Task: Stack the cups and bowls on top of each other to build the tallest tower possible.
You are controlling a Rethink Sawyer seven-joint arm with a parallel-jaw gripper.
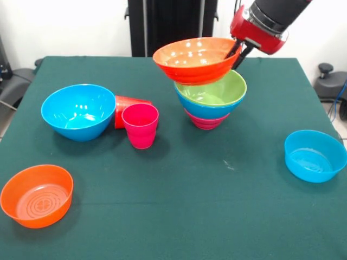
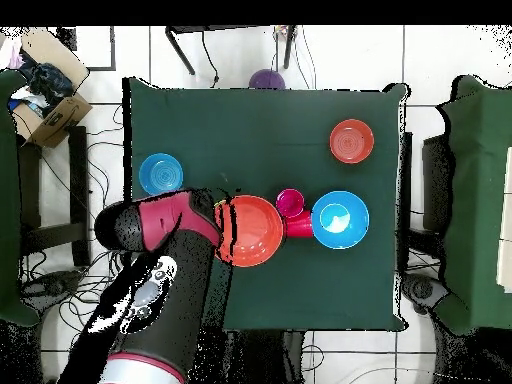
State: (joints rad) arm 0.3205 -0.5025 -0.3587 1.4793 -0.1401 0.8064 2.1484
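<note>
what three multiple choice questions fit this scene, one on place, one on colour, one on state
1. Where is the pink cup?
A. beside the large blue bowl
B. inside the light blue bowl
C. on the stack

2. What colour is the top bowl of the stack under the raised bowl?
A. purple
B. green
C. orange

3. How is the large orange bowl?
A. upside down on the table
B. lifted by the end effector above the stack
C. nested in the small orange bowl

Answers: 1 A, it stands upright near that bowl. 2 B, its green rim shows. 3 B, held at its rim, clear of the stack.
</note>
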